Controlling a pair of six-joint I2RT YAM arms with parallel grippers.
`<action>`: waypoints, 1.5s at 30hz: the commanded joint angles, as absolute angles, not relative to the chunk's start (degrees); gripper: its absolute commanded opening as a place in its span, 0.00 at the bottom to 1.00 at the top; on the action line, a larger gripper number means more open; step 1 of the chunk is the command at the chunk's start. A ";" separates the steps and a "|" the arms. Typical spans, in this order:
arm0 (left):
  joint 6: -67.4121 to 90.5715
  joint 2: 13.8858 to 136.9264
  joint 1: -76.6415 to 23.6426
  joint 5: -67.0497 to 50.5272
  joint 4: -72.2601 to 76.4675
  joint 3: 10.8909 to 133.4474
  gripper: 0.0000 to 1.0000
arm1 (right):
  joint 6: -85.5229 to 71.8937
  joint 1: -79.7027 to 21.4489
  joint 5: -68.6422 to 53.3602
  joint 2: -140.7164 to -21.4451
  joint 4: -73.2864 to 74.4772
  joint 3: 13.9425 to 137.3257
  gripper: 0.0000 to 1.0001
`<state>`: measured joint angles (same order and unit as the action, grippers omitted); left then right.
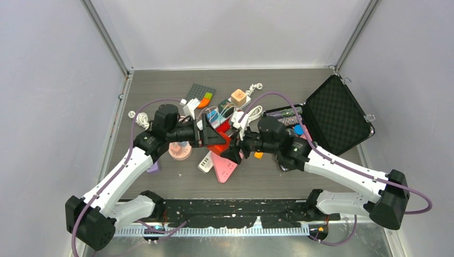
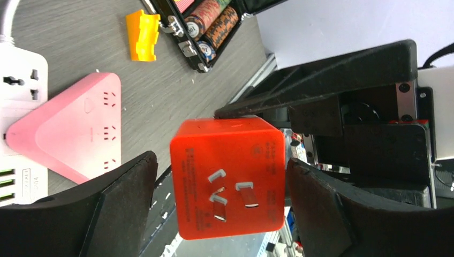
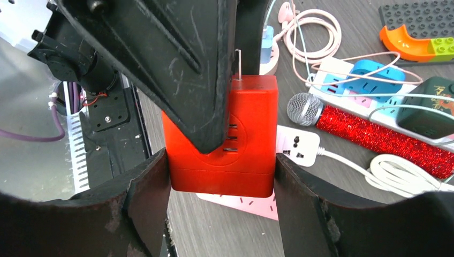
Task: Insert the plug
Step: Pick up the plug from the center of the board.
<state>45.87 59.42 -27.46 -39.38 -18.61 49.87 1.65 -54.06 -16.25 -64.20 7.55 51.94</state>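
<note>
The plug (image 2: 227, 176) is a red cube with three metal prongs (image 2: 235, 195), held in the air above the table. My right gripper (image 3: 220, 160) is shut on the plug (image 3: 251, 134), with both fingers pressed to its sides. My left gripper (image 2: 220, 163) stands open around the same cube, with a clear gap at one finger and a thin one at the other. In the top view the plug (image 1: 222, 140) sits between both grippers at the middle of the table. A pink triangular power strip (image 2: 75, 134) lies on the table below.
A white power strip (image 2: 21, 80) lies beside the pink one. An open black case (image 1: 332, 115) holding poker chips (image 2: 211, 24) stands at the right. A red glitter microphone (image 3: 375, 134), a blue socket strip (image 3: 375, 75), cables and a Lego plate (image 1: 201, 93) crowd the back.
</note>
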 commanded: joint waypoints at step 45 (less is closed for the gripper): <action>97.40 45.93 -26.02 -31.60 -15.40 54.64 0.00 | -13.36 -54.36 -18.58 -65.72 -25.64 53.64 0.95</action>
<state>91.35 47.66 -26.17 -28.71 -22.81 55.16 -10.44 -54.06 -18.74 -66.00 -18.06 51.27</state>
